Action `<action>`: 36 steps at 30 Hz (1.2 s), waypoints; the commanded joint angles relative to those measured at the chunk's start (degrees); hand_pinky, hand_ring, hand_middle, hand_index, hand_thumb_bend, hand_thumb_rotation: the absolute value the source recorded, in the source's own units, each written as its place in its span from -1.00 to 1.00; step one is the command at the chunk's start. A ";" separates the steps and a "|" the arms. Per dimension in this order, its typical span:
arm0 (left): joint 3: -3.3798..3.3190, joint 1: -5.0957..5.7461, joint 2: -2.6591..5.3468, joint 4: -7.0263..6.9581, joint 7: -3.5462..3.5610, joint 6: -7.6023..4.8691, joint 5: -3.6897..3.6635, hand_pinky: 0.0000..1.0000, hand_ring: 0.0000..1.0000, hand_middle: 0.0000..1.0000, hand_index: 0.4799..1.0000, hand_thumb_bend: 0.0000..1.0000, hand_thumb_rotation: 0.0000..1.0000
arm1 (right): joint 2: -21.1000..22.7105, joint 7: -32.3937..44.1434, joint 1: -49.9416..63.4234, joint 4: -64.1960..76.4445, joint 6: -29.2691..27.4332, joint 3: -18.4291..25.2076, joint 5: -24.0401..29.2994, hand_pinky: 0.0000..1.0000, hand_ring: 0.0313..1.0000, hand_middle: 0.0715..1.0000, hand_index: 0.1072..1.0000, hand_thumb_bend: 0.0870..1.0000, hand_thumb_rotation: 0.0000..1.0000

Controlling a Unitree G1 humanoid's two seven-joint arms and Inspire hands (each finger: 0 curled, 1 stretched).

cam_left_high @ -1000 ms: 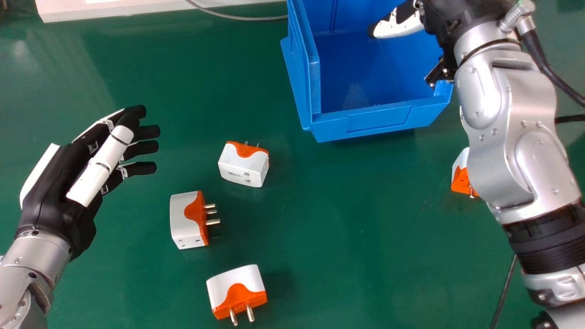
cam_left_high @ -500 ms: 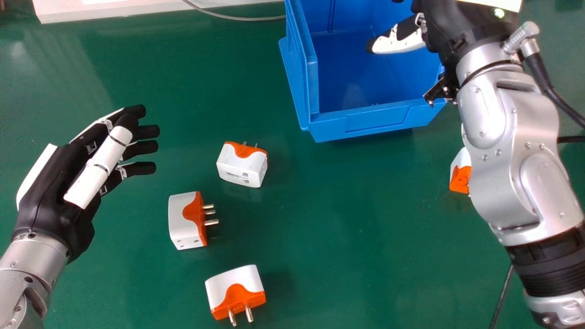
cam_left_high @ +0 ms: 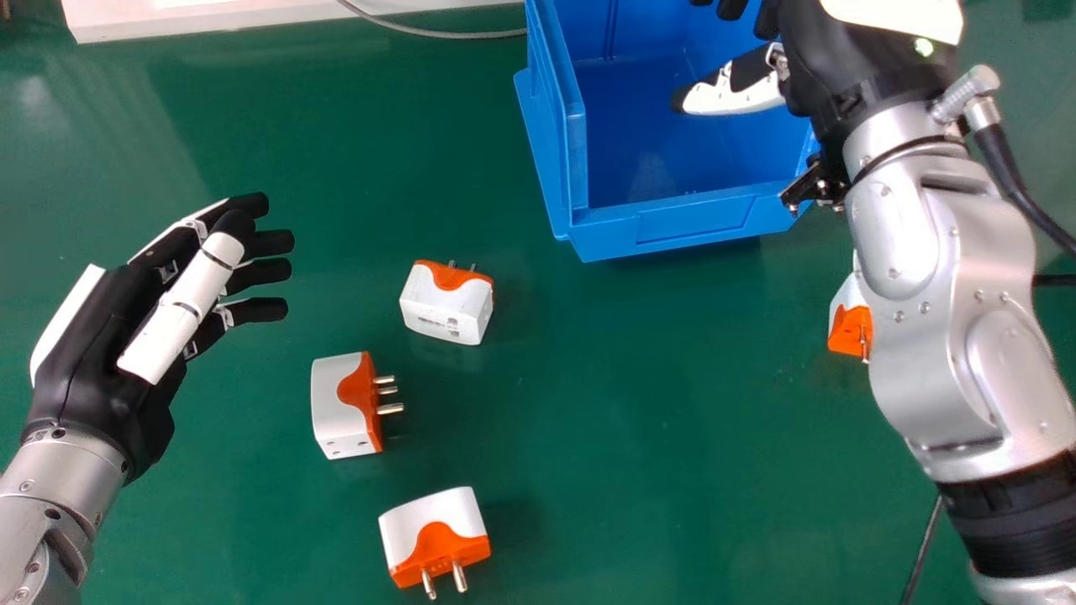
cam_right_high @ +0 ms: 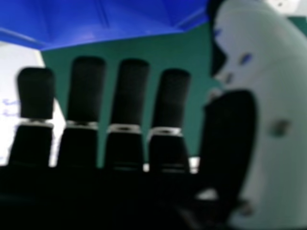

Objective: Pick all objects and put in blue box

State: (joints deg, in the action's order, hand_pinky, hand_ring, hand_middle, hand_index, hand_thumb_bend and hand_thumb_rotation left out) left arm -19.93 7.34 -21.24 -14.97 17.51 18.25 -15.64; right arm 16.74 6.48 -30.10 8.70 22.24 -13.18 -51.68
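Plugs (cam_left_high: 445, 307) look white and orange, metal-pinned; left hand (cam_left_high: 101, 340) and right hand (cam_left_high: 849, 63) only partly open.

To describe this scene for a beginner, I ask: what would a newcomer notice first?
Probably the blue box at the head view's top, with the right hand over it. Next, three white-and-orange plugs between the box and the view's bottom edge, left of centre.
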 commanded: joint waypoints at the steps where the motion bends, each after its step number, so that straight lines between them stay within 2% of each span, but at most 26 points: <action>1: -0.60 0.33 -0.60 -1.09 0.06 -0.70 -0.06 0.41 0.56 0.55 0.32 -0.02 0.32 | -1.79 -1.56 5.15 8.35 1.37 0.73 -1.11 -0.31 -0.17 -0.03 -0.10 -0.11 -1.00; 4: -0.72 0.66 -0.62 -1.30 0.18 -0.76 -0.18 0.41 0.56 0.55 0.32 -0.02 0.32 | -3.96 -3.12 10.97 14.62 1.95 0.38 -1.98 -0.34 -0.18 -0.04 -0.07 -0.12 -1.00; 7: -0.90 1.14 -0.69 -2.34 0.25 -0.28 -0.51 0.41 0.56 0.55 0.32 -0.01 0.31 | -7.19 -7.63 18.93 20.80 0.02 -0.38 -1.73 -0.35 -0.16 -0.01 -0.06 -0.12 -1.00; 11: -1.09 1.28 -0.77 -2.04 0.51 -0.40 -0.76 0.40 0.55 0.55 0.32 -0.01 0.31 | -10.46 -12.99 31.58 27.78 -4.61 -1.81 1.33 -0.35 -0.16 -0.02 -0.03 -0.12 -1.00; 13: -1.14 1.35 -0.75 -1.93 0.64 -0.52 -0.79 0.40 0.55 0.55 0.33 0.00 0.31 | -11.25 -14.29 37.31 30.18 -7.01 -2.17 2.97 -0.22 0.02 0.14 0.09 0.02 -0.94; 17: -1.37 1.22 -0.71 -1.07 1.13 -1.13 -0.66 0.40 0.55 0.55 0.33 0.00 0.30 | -11.63 -20.53 47.69 30.79 -15.53 -2.21 6.76 -0.10 0.18 0.29 0.23 0.08 -0.83; 20: -1.43 1.25 -0.65 -0.88 1.43 -1.50 -0.49 0.39 0.55 0.55 0.33 0.01 0.30 | -12.18 -28.27 51.43 27.27 -23.13 -2.22 7.65 0.09 0.37 0.47 0.40 0.12 -0.61; 22: -1.47 1.05 -0.71 0.05 1.68 -2.04 -0.37 0.39 0.56 0.55 0.33 0.01 0.29 | -12.76 -33.17 53.07 24.21 -26.97 -2.64 7.03 0.15 0.44 0.53 0.45 0.13 -0.53; 26: -1.45 1.04 -0.78 0.39 1.77 -2.42 -0.39 0.39 0.56 0.55 0.33 0.01 0.28 | -13.12 -39.51 55.86 18.69 -31.65 -2.68 5.99 0.36 0.66 0.73 0.65 0.12 -0.21; 27: -1.46 1.01 -0.82 0.62 1.84 -2.58 -0.39 0.39 0.56 0.55 0.33 0.01 0.28 | -13.10 -40.54 56.58 17.67 -32.53 -2.54 6.00 0.36 0.66 0.73 0.65 0.12 -0.21; 31: -1.31 0.85 -1.04 0.81 1.92 -2.96 -0.16 0.38 0.57 0.56 0.34 0.02 0.26 | -13.83 -40.38 58.93 17.91 -32.05 -1.84 5.93 0.65 0.89 0.91 0.88 0.15 0.14; 34: -1.28 0.68 -1.10 1.40 2.04 -3.33 0.03 0.39 0.58 0.56 0.34 0.02 0.26 | -14.46 -39.51 59.19 18.29 -31.46 -1.57 5.88 0.75 0.94 0.96 0.94 0.18 0.25; 36: -1.34 0.78 -1.11 0.82 2.04 -2.92 -0.11 0.38 0.58 0.56 0.34 0.02 0.26 | -14.83 -38.82 59.08 18.41 -30.78 -1.44 5.58 0.81 0.98 0.99 0.98 0.18 0.32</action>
State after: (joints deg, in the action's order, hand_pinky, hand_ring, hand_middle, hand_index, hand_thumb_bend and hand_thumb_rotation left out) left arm -20.77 8.38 -21.29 -13.45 19.34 16.43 -15.75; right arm 2.35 -32.55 29.06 25.36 -8.88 -15.05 -45.44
